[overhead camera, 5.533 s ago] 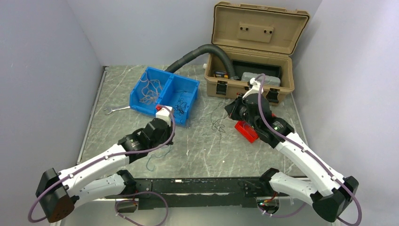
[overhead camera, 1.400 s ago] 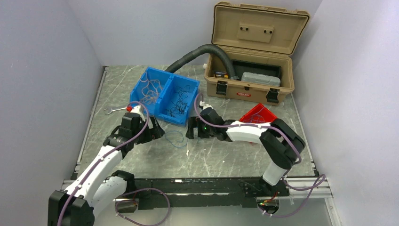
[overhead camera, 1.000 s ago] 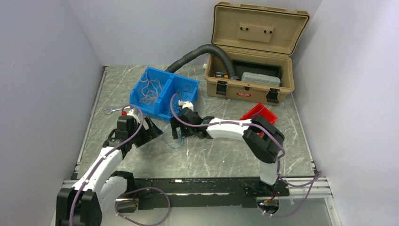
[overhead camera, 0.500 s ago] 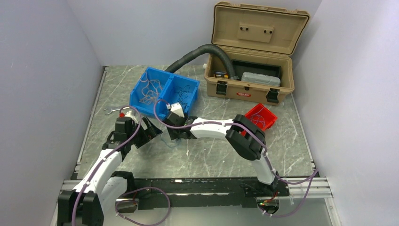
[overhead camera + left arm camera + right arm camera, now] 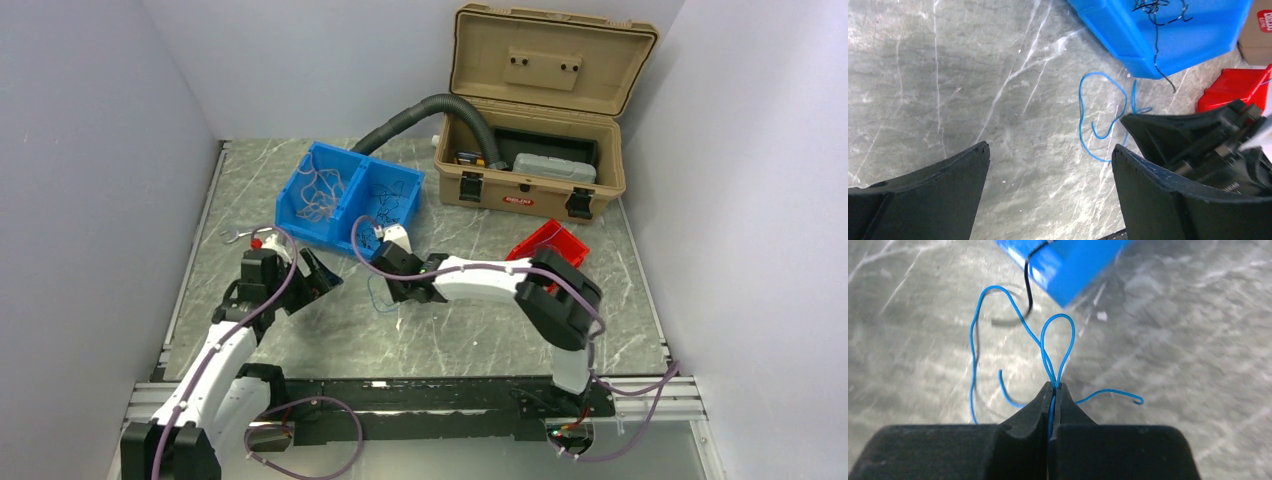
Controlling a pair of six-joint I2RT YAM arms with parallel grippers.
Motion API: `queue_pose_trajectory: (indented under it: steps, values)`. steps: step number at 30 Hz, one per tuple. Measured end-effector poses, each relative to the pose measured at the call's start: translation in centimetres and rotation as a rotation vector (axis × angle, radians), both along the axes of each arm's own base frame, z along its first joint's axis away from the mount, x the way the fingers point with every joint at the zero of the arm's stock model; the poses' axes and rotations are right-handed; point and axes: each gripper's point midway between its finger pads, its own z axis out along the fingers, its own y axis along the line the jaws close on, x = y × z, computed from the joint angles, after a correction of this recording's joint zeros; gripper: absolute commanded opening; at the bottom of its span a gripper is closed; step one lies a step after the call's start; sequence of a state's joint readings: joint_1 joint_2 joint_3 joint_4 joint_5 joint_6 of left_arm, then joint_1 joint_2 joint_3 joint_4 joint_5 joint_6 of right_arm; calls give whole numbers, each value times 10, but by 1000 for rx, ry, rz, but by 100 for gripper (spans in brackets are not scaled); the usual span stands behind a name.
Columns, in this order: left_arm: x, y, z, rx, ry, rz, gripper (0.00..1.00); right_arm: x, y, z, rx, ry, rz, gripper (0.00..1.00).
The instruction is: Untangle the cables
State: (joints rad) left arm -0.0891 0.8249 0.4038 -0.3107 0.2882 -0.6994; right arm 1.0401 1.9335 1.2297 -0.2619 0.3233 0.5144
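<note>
While blue bin (image 5: 304,230) holds cables (image 5: 318,190), possibly tangled

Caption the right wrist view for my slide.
Right gripper shut on a looped blue wire, with the blue bin just beyond.

Of the blue wire (image 5: 1058,315), the pinched stretch is hidden between the closed fingers of the right gripper (image 5: 1053,387). Part of it passes behind that gripper in the left wrist view, and from above it is too thin to trace. The blue bin (image 5: 1168,45) is cut by the top edge in both wrist views and blurred, with the table (image 5: 1173,340), in the right one. The red bin (image 5: 1228,90) is cut by the right edge and part-covered by the right gripper; the left gripper (image 5: 1048,155) has its fingers cut by the bottom edge.
</note>
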Motion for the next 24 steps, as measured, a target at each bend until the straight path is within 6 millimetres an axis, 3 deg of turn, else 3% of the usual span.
queue_pose_trajectory:
  steps: [4, 8, 11, 13, 19, 24]
  values:
    - [2, 1, 15, 10, -46, -11, 92, -11, -21, 37, 42, -14, 2, 0]
    - [5, 0, 27, 16, -88, -22, 91, -3, -49, 99, 164, -79, -48, 0]
    - [4, 0, 27, 16, -87, -23, 91, 24, -101, 144, 251, -142, -175, 0]
    - [3, 0, 27, 16, -83, -26, 91, 42, -141, 161, 275, -187, -279, 0]
    - [2, -4, 30, 18, -83, -44, 91, 61, -241, 165, 226, -213, -530, 0]
    - [3, -6, 36, 26, -99, -61, 91, 62, -299, 167, 218, -222, -683, 0]
